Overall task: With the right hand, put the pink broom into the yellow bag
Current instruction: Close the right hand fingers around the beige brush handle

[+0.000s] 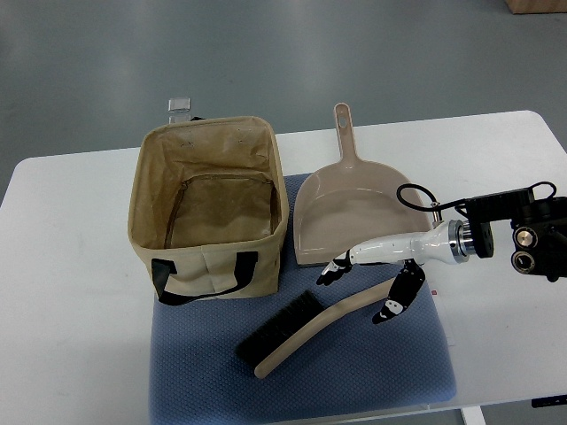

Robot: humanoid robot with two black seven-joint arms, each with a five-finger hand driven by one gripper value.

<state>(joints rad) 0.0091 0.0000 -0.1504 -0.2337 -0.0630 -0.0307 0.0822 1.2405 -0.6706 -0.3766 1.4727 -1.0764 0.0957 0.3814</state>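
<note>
The pink broom (pixel 332 317) lies on the blue mat (pixel 354 372), its black bristles (pixel 279 323) towards the left and its curved handle running up to the right. The yellow bag (pixel 209 205), open-topped and empty with black handles, stands at the mat's far left corner. My right hand (pixel 361 288) reaches in from the right and hovers over the upper end of the broom's handle. Its fingers (pixel 333 271) are spread and hold nothing, and the thumb (pixel 390 307) hangs just beside the handle's end.
A pink dustpan (pixel 350 212) lies on the mat just right of the bag and just beyond my hand, its handle pointing away. The white table (pixel 71 292) extends left and right of the mat. A small grey clip (pixel 180 105) sits behind the bag.
</note>
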